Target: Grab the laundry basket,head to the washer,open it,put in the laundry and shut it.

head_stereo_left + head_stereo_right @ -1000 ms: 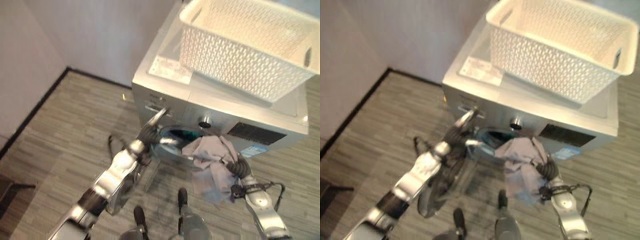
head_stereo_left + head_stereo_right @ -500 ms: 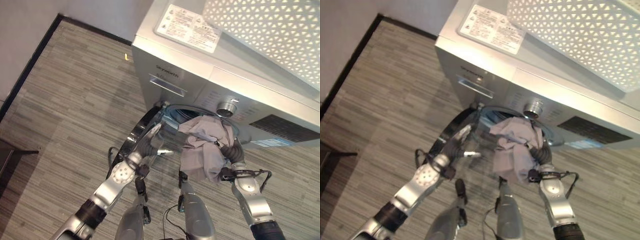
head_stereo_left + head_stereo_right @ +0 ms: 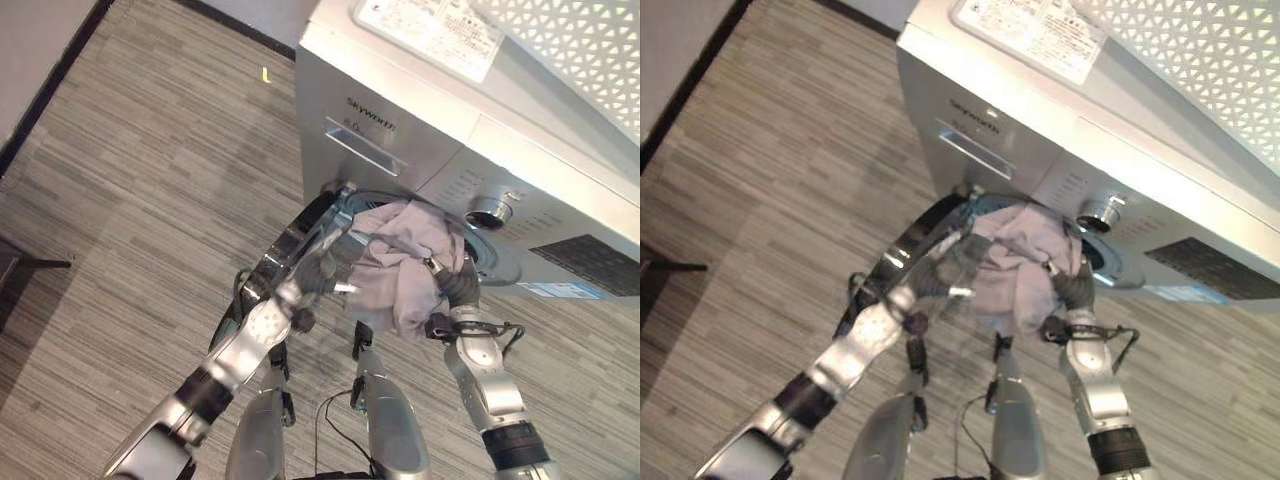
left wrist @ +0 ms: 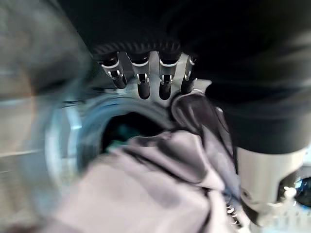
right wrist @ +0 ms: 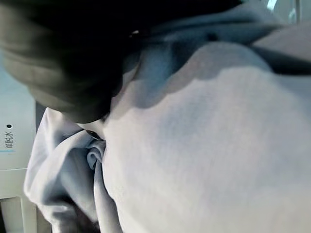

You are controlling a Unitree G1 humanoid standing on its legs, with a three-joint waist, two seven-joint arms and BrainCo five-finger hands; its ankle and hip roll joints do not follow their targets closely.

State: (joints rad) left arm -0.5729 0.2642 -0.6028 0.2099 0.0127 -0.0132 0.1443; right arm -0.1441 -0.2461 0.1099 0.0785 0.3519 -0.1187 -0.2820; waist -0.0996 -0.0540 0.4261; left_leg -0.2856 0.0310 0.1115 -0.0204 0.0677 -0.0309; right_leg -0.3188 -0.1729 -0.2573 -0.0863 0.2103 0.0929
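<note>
at the washer's open mouth, a bundle of grey laundry

on a floor (image 3: pixel 150 190) of grey wood-look planks, edged by a dark skirting strip along a pale wall, stands a silver front-loading washer (image 3: pixel 420 130). a white perforated laundry basket (image 3: pixel 580 40) sits on its top, beside a printed label (image 3: pixel 428 30). a detergent drawer (image 3: pixel 362 147) and a round dial (image 3: pixel 489 212) mark the front panel.

the round door (image 3: pixel 295 240) hangs swung open toward the robot's left, its dark rim and clear glass in front of the left arm. the drum opening shows dark with a hint of teal inside in the left wrist view.

the grey laundry (image 3: pixel 405 260) is bunched at the drum opening, part of it against the rim and the rest hanging down the front of the machine, not yet fully inside.

the right hand (image 3: pixel 447 282) is under and behind the cloth, its dark ribbed wrist pressed up into the bundle; its fingers are nearly closed, gripping the cloth. its own wrist view shows pale folds of fabric close up.

the left hand (image 3: pixel 322 270) is at the open door, near the left side of the cloth. its fingers (image 4: pixel 141 80) reach out nearly straight in a row, relaxed and clasping nothing, pointing toward the drum rim with the laundry just below them.
</note>
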